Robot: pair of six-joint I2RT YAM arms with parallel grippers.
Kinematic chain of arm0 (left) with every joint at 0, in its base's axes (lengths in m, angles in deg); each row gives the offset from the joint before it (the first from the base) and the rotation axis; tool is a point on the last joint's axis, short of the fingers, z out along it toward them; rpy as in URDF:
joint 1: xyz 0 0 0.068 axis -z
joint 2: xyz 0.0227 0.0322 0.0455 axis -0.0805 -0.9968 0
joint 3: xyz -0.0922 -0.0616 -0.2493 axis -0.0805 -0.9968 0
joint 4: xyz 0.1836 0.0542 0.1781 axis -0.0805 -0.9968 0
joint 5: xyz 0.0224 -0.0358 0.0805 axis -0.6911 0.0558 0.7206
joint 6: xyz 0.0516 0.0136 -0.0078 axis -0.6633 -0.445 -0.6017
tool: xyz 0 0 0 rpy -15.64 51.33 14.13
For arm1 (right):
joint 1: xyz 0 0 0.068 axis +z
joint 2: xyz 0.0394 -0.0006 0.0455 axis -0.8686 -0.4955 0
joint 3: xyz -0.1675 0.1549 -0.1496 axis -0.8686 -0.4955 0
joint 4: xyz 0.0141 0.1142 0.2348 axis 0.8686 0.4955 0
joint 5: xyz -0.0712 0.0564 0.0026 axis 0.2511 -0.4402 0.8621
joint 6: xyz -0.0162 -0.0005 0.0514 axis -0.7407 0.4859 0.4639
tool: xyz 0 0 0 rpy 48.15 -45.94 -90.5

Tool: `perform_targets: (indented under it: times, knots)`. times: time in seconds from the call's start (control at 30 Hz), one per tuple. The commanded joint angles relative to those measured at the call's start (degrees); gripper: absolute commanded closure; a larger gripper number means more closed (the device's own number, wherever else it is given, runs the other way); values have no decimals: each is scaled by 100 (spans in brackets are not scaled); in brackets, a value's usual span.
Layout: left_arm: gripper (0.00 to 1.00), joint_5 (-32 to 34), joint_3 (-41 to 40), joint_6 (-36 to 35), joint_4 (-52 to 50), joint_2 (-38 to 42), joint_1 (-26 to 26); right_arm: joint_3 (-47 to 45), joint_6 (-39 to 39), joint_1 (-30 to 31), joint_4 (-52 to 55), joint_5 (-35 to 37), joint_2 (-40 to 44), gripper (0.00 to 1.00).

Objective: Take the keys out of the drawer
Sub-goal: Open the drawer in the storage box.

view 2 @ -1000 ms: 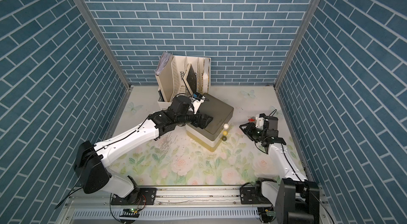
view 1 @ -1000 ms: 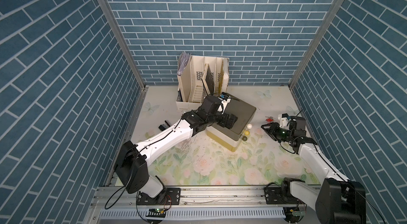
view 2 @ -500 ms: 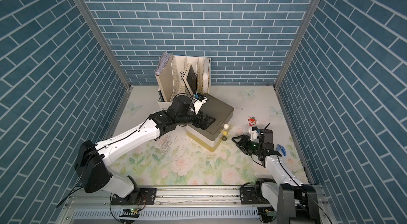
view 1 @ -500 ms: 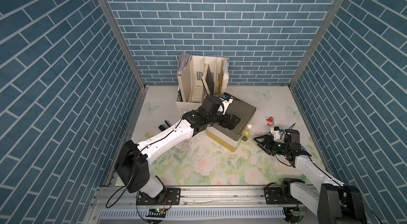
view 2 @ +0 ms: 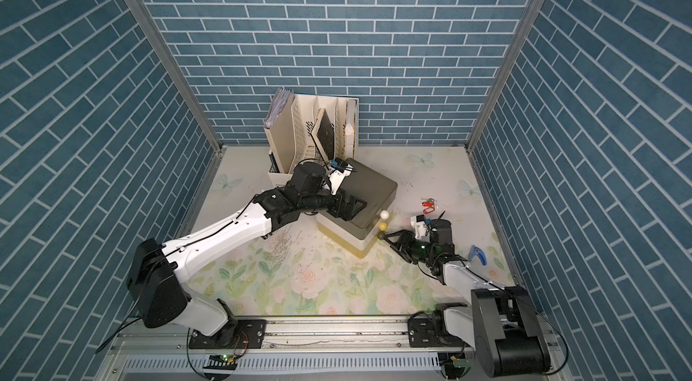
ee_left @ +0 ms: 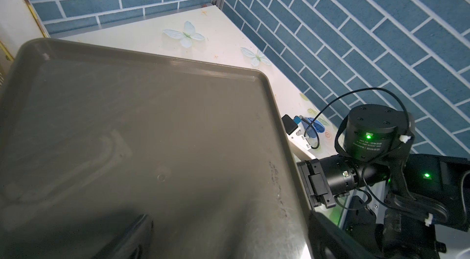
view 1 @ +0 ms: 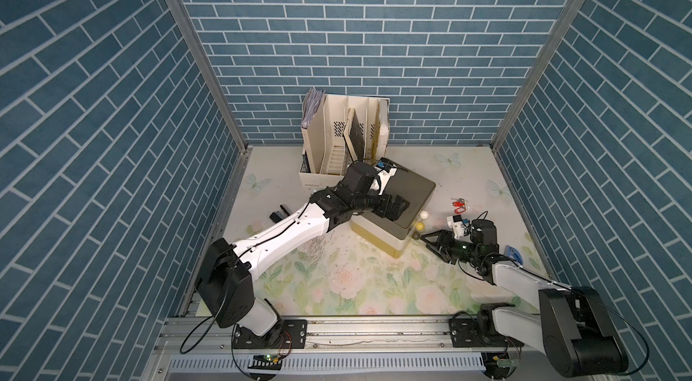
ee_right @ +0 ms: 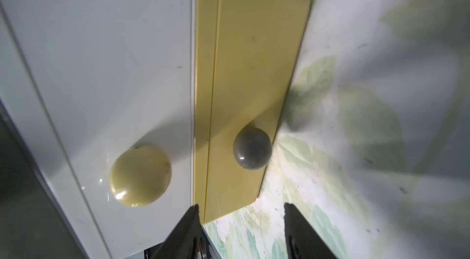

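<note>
Keys (view 1: 460, 204) with a red tag lie on the floral table (view 1: 374, 285), outside the drawer unit (view 1: 412, 188) at its 3 o'clock. Right gripper (view 1: 431, 247), at the unit's 4 o'clock, has its jaws partly apart and empty, facing the dark knob (ee_right: 252, 152). Left gripper (view 1: 395, 208), spread wide and empty, rests on the unit's top.

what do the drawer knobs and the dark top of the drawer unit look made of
Grey knob and yellow knob: likely glossy moulded plastic, each showing a small bright highlight. Dark top of the drawer unit: probably satin plastic; soft sheen, faint scuffs, moulded raised rim.
</note>
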Motion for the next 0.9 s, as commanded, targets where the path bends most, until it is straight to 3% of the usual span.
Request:
perform_targets:
  times: [0.0, 0.87]
  knots:
    - [0, -16, -41, 40, -230, -61, 25, -49, 152, 38, -564, 54, -237, 46]
    - [0, 26, -127, 16, -271, -177, 23, 175, 363, 280, -1871, 17, -1635, 55]
